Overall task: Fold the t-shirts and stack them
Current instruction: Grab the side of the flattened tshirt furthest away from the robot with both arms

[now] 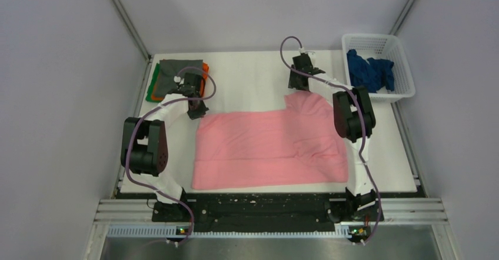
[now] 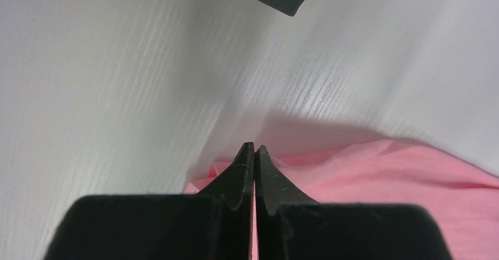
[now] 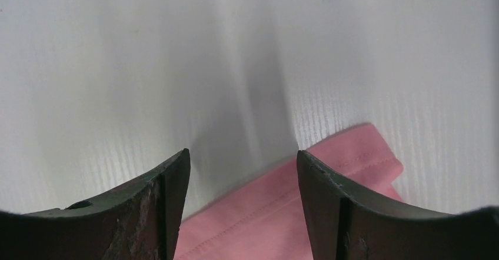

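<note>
5 t-shirts in view. 1 pink t-shirt (image 1: 268,148) lies mid-table (image 1: 253,77), mostly flat, with its right part doubled over.

3 are folded in 1 stack at the far left corner: grey t-shirt (image 1: 176,70) on top, then the orange t-shirt (image 1: 205,69) and green t-shirt (image 1: 152,86), only their edges showing.

1 dark blue t-shirt (image 1: 369,72) sits crumpled in the single white basket (image 1: 372,37), far right.

2 grippers:
- The left gripper (image 1: 197,112) is at the pink shirt's far left corner, just near of the stack. Its jaws are pressed together with a thin strip of pink seen between them. Can't tell if the tips touch the cloth.
- The right gripper (image 1: 298,83) is at the pink shirt's far right corner. Its jaws are apart and hold nothing, and a pink hem shows below the gap.
</note>
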Tool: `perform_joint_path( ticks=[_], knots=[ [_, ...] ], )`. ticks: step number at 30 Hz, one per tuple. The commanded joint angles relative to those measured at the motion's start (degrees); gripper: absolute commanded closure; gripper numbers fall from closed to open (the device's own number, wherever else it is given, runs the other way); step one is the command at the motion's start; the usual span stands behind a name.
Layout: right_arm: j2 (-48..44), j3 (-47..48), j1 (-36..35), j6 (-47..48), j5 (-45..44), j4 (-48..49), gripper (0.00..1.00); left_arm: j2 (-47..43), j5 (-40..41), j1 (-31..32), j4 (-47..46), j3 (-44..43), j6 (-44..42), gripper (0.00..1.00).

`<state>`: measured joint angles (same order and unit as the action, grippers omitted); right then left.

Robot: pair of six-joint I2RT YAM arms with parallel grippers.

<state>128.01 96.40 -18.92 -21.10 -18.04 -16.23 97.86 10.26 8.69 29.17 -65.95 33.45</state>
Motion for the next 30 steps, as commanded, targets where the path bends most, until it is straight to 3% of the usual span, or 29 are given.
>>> perform_joint_path(
  ticks=[1,19,30],
  knots=[
    [-2.3,0.2,0.5,1.4,-4.5,-1.1,0.34,-2.1,-0.2,0.2,-0.3,0.0,-0.2,1.00],
    [-3.4,-3.6,1.4,-1.6,-3.8,-0.6,0.34,-1.3,-0.6,0.2,-0.1,-0.3,-0.1,1.00],
    [-9.5,-6.4,1.4,0.3,-4.2,1.1,0.33,-1.1,-1.1,0.2,0.0,-0.4,-0.1,1.00]
  ],
)
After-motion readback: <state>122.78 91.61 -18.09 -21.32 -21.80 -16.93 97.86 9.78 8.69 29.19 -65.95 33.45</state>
